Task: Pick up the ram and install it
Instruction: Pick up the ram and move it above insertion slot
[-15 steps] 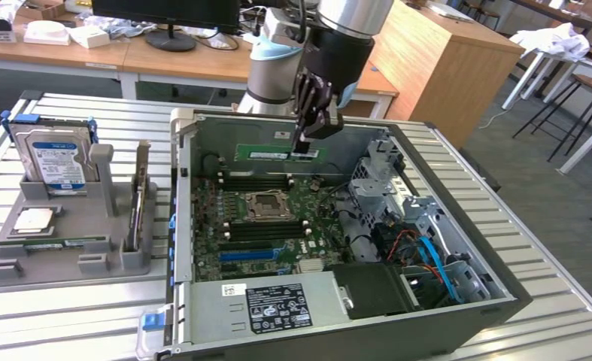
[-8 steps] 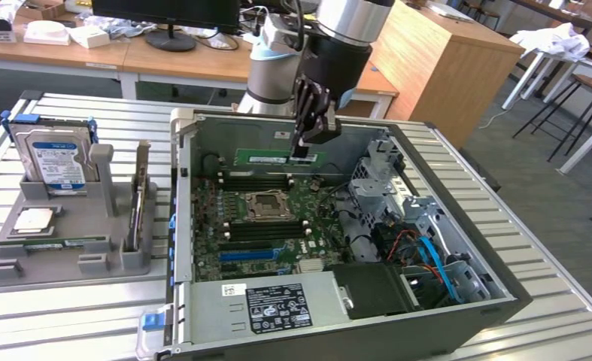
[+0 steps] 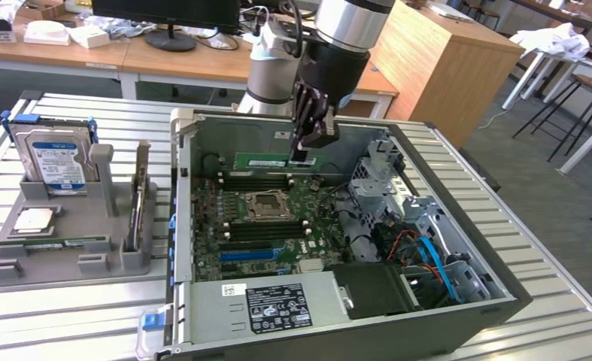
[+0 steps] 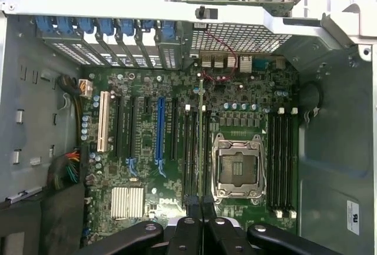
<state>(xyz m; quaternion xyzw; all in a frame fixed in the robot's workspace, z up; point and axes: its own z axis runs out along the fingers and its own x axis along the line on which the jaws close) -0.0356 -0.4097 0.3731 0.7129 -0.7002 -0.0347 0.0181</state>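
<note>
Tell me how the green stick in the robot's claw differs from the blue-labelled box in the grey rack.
The ram is a long, thin green strip; the hard drive is a broad box with a blue-and-white label. The gripper holds the ram inside the open computer case; the hard drive sits untouched in the grey holder beside it. Both stand on edge.

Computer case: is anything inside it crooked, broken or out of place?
Nothing looks damaged or askew. The gripper holds the ram level over the motherboard, apparently not yet in a slot. The processor socket sits empty, which may look odd.
</note>
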